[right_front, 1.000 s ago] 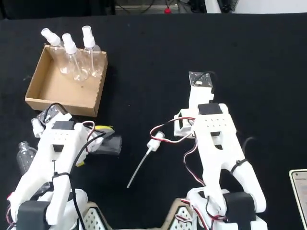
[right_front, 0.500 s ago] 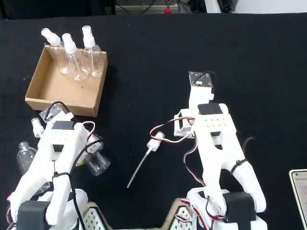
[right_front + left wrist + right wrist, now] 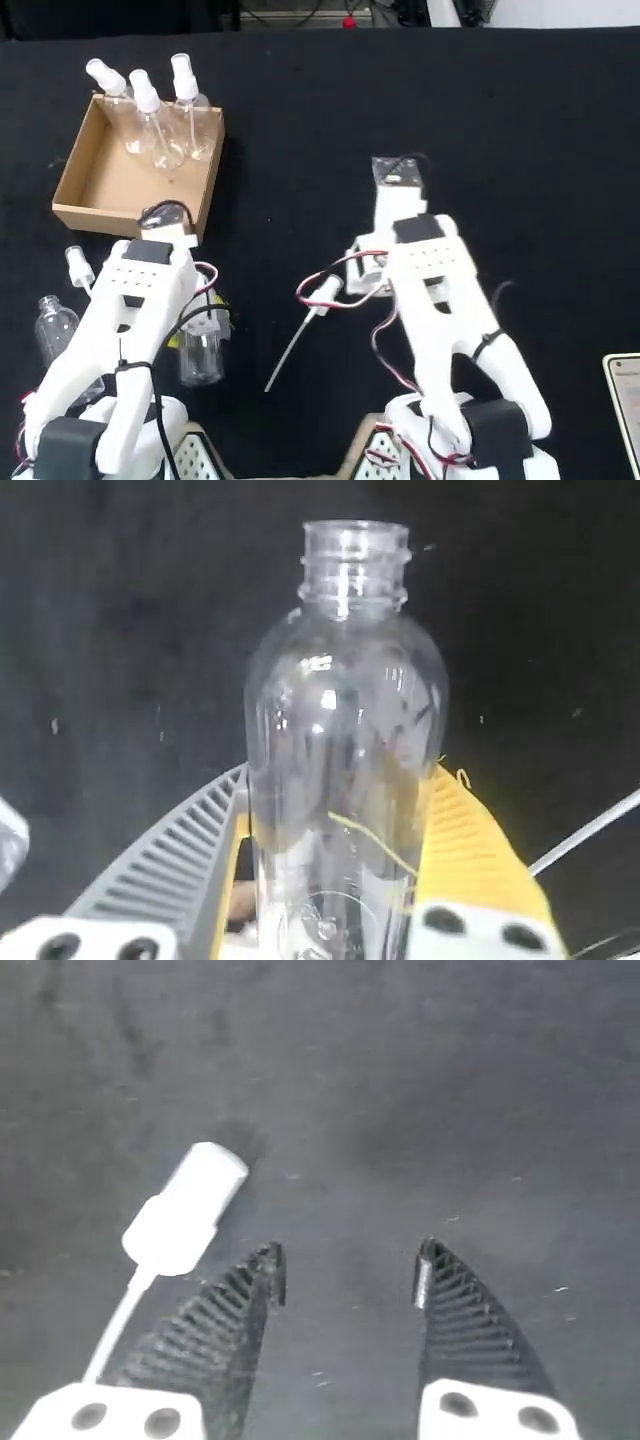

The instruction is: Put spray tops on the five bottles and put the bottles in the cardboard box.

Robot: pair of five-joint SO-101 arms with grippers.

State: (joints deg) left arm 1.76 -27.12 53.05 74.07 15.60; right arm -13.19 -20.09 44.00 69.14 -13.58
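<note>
three capped bottles (image 3: pixel 155 125) sit at the upper end of the cardboard box (image 3: pixel 100 195), upper left of the high view. your left gripper (image 3: pixel 340 780) is clamped round an open-necked bottle (image 3: pixel 345 700), lower left. your right gripper (image 3: pixel 350 1265) is spread wide and holds nothing, just beside the loose spray top (image 3: pixel 185 1210) at centre. a second bare bottle (image 3: pixel 55 330) sits at the left edge.

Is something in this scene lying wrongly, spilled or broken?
Nothing looks spilled or broken. One spray top lies loose on the table near the open right gripper, and the bottle in the left gripper has no top yet. That fits an unfinished task.
</note>
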